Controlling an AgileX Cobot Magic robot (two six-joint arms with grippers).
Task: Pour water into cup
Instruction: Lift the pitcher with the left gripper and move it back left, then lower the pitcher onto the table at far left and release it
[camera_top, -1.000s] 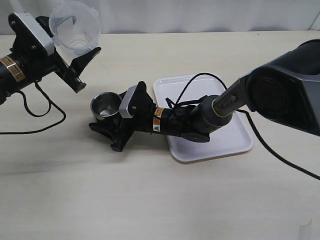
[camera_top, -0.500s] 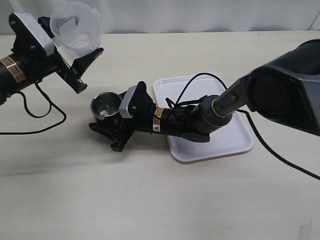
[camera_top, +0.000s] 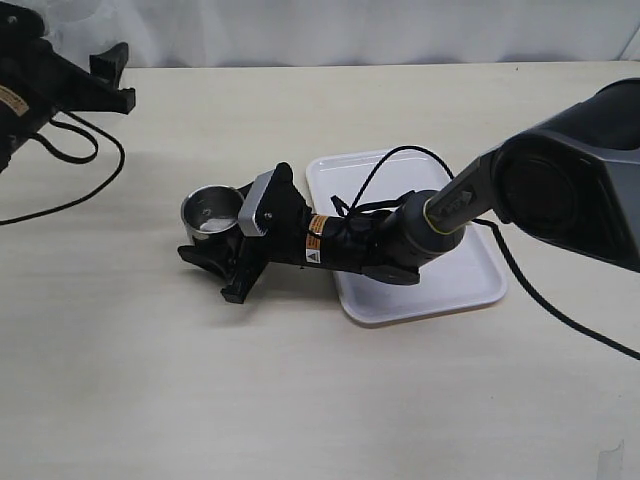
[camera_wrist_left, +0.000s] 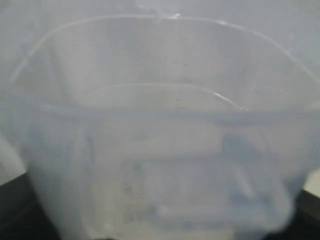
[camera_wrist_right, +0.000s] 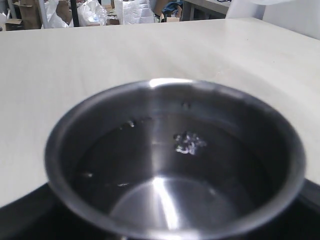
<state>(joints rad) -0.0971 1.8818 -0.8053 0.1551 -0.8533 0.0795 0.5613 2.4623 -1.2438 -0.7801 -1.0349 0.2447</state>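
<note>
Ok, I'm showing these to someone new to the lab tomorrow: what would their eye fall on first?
Probably the right arm stretched low across the flat white tray, its right end effector closed around the small shiny stainless-steel cup centre-frame, a little clear water glinting inside. Next, the translucent plastic measuring beaker filling the left wrist view, held by the left end effector at the exterior view's top left.

Shiny steel cup (camera_wrist_right: 165, 165), cloudy translucent plastic beaker (camera_wrist_left: 160, 150), glossy white tray (camera_top: 470, 285)

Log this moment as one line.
left gripper: holds beaker, far from cup | right gripper: closed around cup on table | cup: upright, little water inside, beside tray | pour: none under way
</note>
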